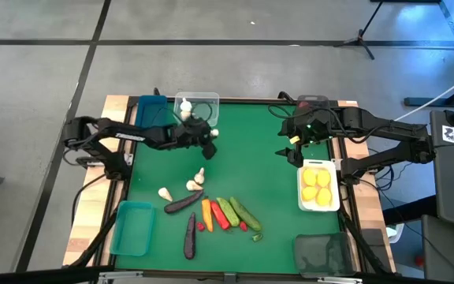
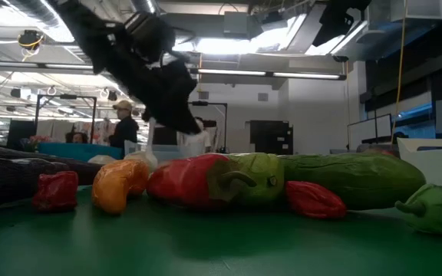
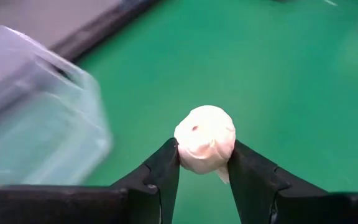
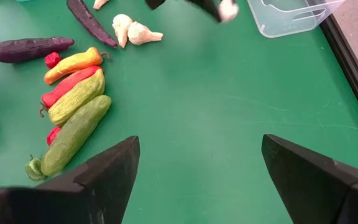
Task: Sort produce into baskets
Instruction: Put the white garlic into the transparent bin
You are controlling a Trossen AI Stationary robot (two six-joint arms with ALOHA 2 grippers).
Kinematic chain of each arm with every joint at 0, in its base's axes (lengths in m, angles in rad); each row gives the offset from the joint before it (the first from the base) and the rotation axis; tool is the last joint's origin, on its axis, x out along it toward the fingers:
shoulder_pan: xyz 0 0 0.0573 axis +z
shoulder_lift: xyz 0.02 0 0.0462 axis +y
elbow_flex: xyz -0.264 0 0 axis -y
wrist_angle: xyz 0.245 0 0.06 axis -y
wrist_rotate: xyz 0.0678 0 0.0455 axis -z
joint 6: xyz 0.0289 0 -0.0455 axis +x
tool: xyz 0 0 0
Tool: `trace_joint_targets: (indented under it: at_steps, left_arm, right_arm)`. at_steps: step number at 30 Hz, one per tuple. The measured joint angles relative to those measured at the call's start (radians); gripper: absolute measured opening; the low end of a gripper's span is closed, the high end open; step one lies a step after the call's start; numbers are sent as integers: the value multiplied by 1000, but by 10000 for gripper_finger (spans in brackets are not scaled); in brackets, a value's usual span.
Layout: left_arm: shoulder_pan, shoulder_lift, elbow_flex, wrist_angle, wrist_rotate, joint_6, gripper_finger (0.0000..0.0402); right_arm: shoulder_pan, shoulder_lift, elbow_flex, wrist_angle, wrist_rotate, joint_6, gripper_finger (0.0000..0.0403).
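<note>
A row of toy peppers and cucumbers lies at the near middle of the green tabletop (image 1: 258, 158). Beyond it, the left gripper (image 3: 202, 163) hangs clamped on a white garlic bulb (image 3: 204, 138), just beside the clear rectangular plastic basket (image 1: 198, 102) at the far edge, which lies ahead of it. The right gripper (image 4: 197, 165) waits spread wide and empty near the white basket of yellow lemons (image 1: 318, 186).

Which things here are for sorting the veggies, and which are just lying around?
For the job: garlic held by the left gripper; clear basket; white basket of lemons; cucumbers; eggplants; right gripper, open and waiting.

Just lying about: tripod on the floor; person in the room behind.
</note>
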Motion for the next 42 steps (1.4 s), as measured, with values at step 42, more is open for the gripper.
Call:
trace_joint_targets:
  at_steps: [42]
  left_arm:
    - [271,-133,25,-347,54,145,235]
  right_arm:
    - [0,0,0,1,0,18,335]
